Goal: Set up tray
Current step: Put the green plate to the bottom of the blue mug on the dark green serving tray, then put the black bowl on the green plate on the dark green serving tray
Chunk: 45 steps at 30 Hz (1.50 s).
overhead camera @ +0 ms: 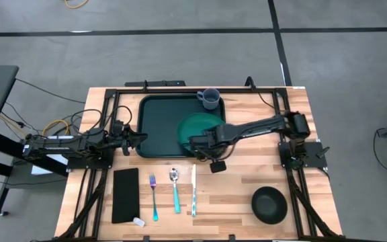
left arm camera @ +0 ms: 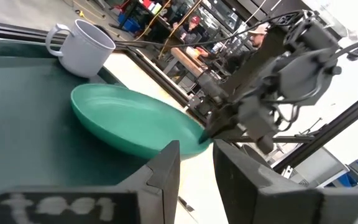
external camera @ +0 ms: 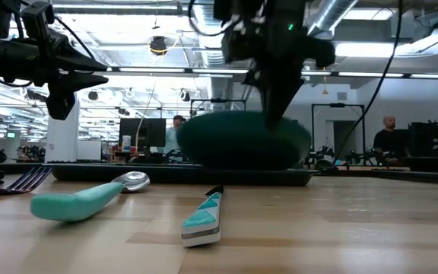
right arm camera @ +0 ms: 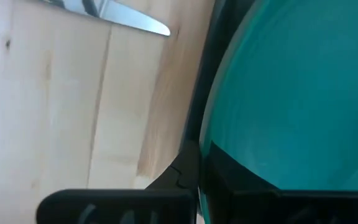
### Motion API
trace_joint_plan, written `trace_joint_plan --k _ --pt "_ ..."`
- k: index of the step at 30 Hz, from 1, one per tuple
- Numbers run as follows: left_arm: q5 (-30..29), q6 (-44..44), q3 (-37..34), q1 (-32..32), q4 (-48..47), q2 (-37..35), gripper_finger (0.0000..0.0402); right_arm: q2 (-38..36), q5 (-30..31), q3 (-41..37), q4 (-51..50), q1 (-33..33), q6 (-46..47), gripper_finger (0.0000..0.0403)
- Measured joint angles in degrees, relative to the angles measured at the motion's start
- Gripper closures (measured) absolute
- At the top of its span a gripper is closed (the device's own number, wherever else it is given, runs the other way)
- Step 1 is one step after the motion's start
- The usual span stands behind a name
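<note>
Gripping the green plate (overhead camera: 195, 128) rim, my right gripper (overhead camera: 197, 143) holds it tilted over the tray (overhead camera: 156, 124) at 4 o'clock; my left gripper (overhead camera: 140, 139) waits slightly parted beside the tray's 9 o'clock rim.

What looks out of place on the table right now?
The green plate isn't flat: the right gripper pinches its near rim, tilting it over the tray. The mug sits on the tray's far right corner rim.

tray (overhead camera: 158, 124) | large dark green rectangle, rounded corners, raised rim | lies flat on the wooden surface (overhead camera: 247, 181), at its far middle | carries a round green plate (overhead camera: 197, 128) and a grey mug (overhead camera: 209, 99) at its far right corner
</note>
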Motion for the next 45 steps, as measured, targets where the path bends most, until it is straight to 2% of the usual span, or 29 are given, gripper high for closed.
trace_joint_plan --k 5,13,17,24,30,35,38,41,45 --pt "0.1 0.0 0.0 0.0 -0.1 0.0 0.0317 3.3 0.3 0.0 2.3 -1.3 0.0 0.0402" --pt "0.1 0.0 0.0 0.0 -0.2 0.0 0.0317 3.1 -1.5 0.0 6.0 -3.4 0.0 0.0402" --pt "0.1 0.0 0.0 0.0 -0.3 0.0 0.0317 3.1 -4.4 0.0 5.8 -4.1 0.0 0.0388" --pt "0.1 0.0 0.0 0.0 -0.3 0.0 0.0317 3.2 -5.5 0.0 5.8 -4.5 0.5 0.0362" --pt "0.1 0.0 0.0 0.0 -0.3 0.0 0.0317 3.2 -6.0 -0.3 5.7 -5.4 1.0 0.0381" --pt "0.1 0.1 0.0 0.0 -0.3 0.0 0.0317 3.0 -6.9 -0.3 4.6 -6.9 7.2 0.0397" --pt "0.1 0.3 0.0 0.0 -0.4 0.0 0.0317 2.4 -11.5 -0.1 4.1 -8.0 13.0 0.0395" --pt "0.1 0.3 0.0 0.0 -0.5 0.0 0.0317 -1.1 -13.6 0.0 3.2 -8.5 21.3 0.0377" --pt "0.2 0.9 0.0 0.0 -0.6 0.0 0.0317 -6.3 -11.6 0.0 0.8 -8.1 32.2 0.0324"
